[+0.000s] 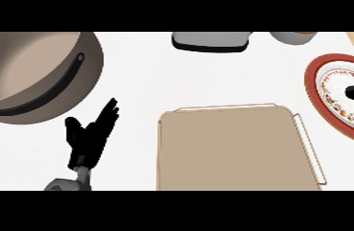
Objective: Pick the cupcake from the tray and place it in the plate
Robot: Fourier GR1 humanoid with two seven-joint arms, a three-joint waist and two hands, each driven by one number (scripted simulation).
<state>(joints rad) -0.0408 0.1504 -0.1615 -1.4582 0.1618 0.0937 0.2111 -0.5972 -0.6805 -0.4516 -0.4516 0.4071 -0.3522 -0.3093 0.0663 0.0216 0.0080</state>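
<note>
Left hand (84, 140), fingers (107, 115) straight, seemingly empty.

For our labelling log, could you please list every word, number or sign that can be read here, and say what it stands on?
None can be read.
The plate has a red-and-yellow patterned band inside its red rim, too blurred to tell whether it holds any letters.
The tray, the brown pot and the grey object at the top edge show no marks.

left hand (88, 134) open, fingers up, resting
</note>
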